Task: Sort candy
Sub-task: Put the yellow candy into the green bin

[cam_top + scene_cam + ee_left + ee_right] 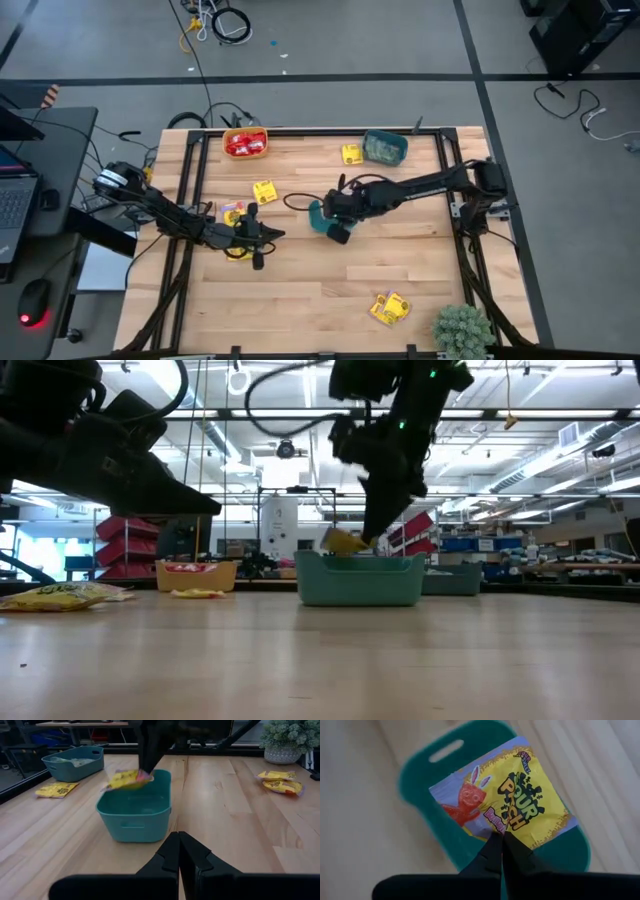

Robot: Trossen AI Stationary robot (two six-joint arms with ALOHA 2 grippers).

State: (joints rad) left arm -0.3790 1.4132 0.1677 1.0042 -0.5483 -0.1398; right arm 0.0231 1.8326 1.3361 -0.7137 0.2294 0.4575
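Note:
A yellow candy packet [510,800] hangs over a small teal bowl [318,214] at the table's middle, with my right gripper [502,837] shut on it. In the low view the packet [343,542] sits just above the bowl's rim [360,560]. My left gripper [268,236] is shut with nothing in it, left of that bowl and above the table; its own view shows the closed fingertips [178,840] pointing at the bowl [135,812]. More yellow packets [264,191] [351,153] [390,308] lie flat on the table. My right gripper pinches the yellow packet between its two fingers at the middle of one long edge [506,826]. The fingers come from above, slanting down. The packet is lifted clear, spread nearly flat and a little tilted over the bowl's opening.
An orange bowl [245,143] with red candy stands at the far left, and a second teal bowl [385,147] with pale packets at the far right. A potted plant [462,328] sits at the near right corner. Cables run by the table's far edge.

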